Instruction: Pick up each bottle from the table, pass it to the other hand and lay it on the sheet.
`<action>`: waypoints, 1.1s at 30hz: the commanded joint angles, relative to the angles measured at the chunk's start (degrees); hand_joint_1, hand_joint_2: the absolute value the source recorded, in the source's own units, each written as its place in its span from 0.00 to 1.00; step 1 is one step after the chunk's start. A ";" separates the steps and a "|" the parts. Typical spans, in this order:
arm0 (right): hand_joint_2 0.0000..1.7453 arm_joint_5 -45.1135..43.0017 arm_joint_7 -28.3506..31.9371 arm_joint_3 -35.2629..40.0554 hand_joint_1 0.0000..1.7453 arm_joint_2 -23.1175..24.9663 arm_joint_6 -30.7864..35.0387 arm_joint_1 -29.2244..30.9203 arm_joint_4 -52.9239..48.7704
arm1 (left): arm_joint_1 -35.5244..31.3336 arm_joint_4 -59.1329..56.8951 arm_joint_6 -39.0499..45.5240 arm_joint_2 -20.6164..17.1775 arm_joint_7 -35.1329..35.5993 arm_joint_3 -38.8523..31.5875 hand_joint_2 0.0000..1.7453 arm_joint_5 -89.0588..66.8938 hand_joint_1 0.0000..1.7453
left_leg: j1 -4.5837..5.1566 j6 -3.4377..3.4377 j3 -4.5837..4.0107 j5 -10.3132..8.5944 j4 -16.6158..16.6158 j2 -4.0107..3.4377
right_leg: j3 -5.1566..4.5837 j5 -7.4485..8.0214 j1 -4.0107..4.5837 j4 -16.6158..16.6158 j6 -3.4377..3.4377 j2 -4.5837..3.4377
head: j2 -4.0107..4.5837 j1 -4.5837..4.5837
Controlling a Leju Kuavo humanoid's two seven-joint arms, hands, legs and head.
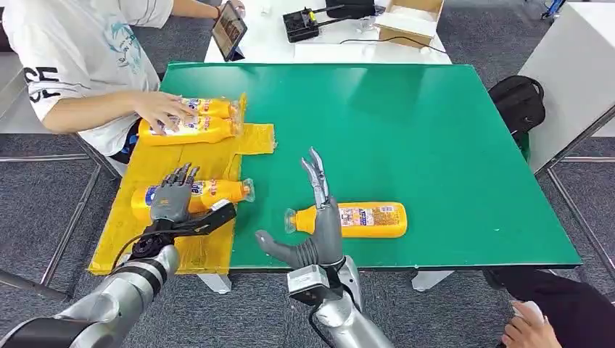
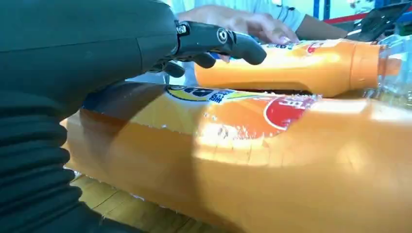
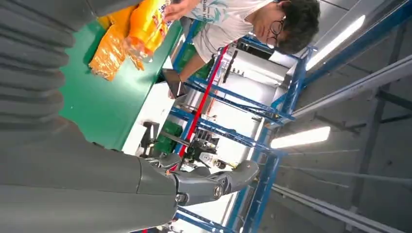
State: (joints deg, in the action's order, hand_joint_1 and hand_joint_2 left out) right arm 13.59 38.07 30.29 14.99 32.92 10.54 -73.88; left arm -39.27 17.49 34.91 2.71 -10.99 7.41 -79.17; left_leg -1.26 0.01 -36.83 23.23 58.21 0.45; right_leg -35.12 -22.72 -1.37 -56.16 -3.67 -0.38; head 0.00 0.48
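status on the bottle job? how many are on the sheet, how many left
Done: two bottles lie at the far end of the yellow sheet, with a person's hand on them. In hand: the left hand rests on a third bottle already lying on the sheet; whether it has let go is unclear. Left: one bottle on the green table, just beyond the open right hand.

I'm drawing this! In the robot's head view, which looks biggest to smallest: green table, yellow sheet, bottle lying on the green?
1. green table
2. yellow sheet
3. bottle lying on the green
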 commanded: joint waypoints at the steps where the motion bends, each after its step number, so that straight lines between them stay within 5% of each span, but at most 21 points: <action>1: 0.00 -0.91 1.93 -2.88 0.00 0.05 -0.63 1.82 4.75 | -0.87 -2.58 1.15 1.85 -5.50 -4.22 0.00 2.41 0.00 | -0.01 -0.08 0.31 0.11 -0.04 -0.05 | 0.30 -0.09 0.05 0.05 0.18 0.03 | 0.00 -0.02; 4: 0.00 -0.97 1.93 -3.91 0.00 0.18 -1.47 1.77 5.35 | -0.82 -1.53 -3.92 3.80 -14.39 -11.16 0.00 11.43 0.00 | 0.00 -0.06 0.17 0.05 -0.04 -0.01 | 0.18 -0.05 0.03 0.05 0.10 0.05 | 0.00 0.00; 18: 0.00 -0.97 1.93 -3.91 0.00 0.18 -1.47 1.77 5.35 | -0.82 -1.53 -3.92 3.80 -14.39 -11.16 0.00 11.43 0.00 | -0.01 -0.06 0.17 0.05 -0.03 -0.04 | 0.17 -0.04 0.04 0.04 0.12 0.00 | 0.00 -0.02; 22: 0.00 -0.16 1.93 -6.51 0.00 0.48 -2.93 0.91 4.80 | -1.04 1.55 -19.51 6.87 -27.81 -21.36 0.00 26.59 0.00 | 0.00 -0.07 0.18 0.05 -0.04 0.01 | 0.20 -0.06 0.03 0.04 0.11 0.05 | 0.00 -0.02; 28: 0.00 1.78 1.93 -9.34 0.00 1.62 -5.30 0.39 5.40 | 0.26 10.34 -30.93 9.72 -29.01 -20.32 0.00 40.93 0.00 | -0.01 -0.12 0.26 0.09 0.00 0.12 | 0.35 -0.11 0.06 0.05 0.17 0.15 | 0.00 0.00; 31: 0.00 3.33 1.93 -9.74 0.00 1.82 -4.99 0.38 6.06 | 2.86 18.15 -26.12 10.43 -29.01 -16.48 0.00 53.75 0.00 | 0.00 -0.06 0.12 0.04 -0.02 0.07 | 0.17 -0.03 0.04 0.04 0.09 0.08 | 0.00 -0.02; 32: 0.00 3.95 1.93 -10.11 0.00 1.82 -5.35 0.51 6.72 | 3.71 20.93 -25.20 10.87 -29.01 -16.63 1.00 57.63 0.00 | -0.02 -0.08 0.25 0.11 -0.01 0.06 | 0.29 -0.10 0.07 0.04 0.16 0.09 | 0.00 0.00; 33: 0.00 6.85 1.93 -11.09 0.00 1.71 -5.13 0.79 7.83 | 5.43 25.32 -19.87 10.96 -29.01 -15.67 1.00 62.27 0.00 | -0.02 -0.10 0.30 0.13 -0.03 0.09 | 0.35 -0.13 0.08 0.05 0.19 0.14 | 0.00 -0.02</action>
State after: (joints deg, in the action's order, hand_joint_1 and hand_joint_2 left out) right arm 15.86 38.07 23.87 16.57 27.93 10.05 -71.60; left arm -37.94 26.31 6.07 11.10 -40.09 -10.45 -35.64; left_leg -1.25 -0.01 -36.84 23.20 58.22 0.51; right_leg -35.11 -22.69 -1.37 -56.17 -3.70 -0.36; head 0.00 0.46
